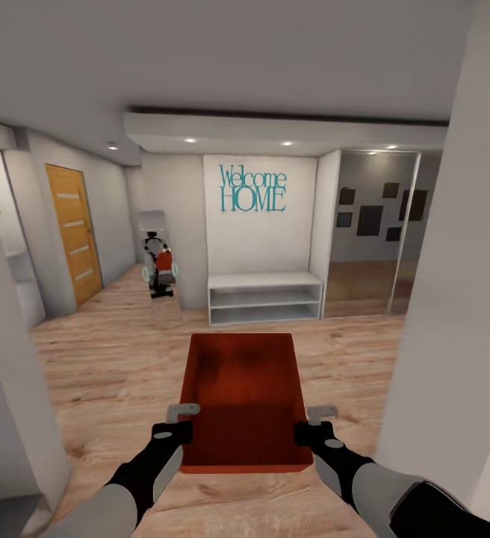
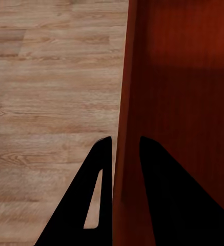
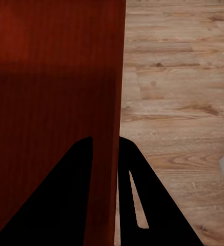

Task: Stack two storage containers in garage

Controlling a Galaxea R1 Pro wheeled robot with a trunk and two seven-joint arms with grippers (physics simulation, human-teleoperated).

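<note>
One orange-red storage container (image 1: 241, 396) is held in the air in front of me, over the light wood-plank floor, open side up and empty. My left gripper (image 1: 184, 418) is shut on its left wall (image 2: 123, 102), one finger inside and one outside. My right gripper (image 1: 314, 420) is shut on its right wall (image 3: 118, 77) in the same way. Both black fingertips (image 2: 104, 154) (image 3: 124, 151) pinch the thin walls near the container's near end.
A white shelf bench (image 1: 265, 297) stands ahead under a "Welcome HOME" wall sign. A mirrored wardrobe (image 1: 372, 232) is at the right, an orange wooden door (image 1: 73, 228) at the left. White wall corners (image 1: 454, 299) (image 1: 10, 388) flank me closely on both sides.
</note>
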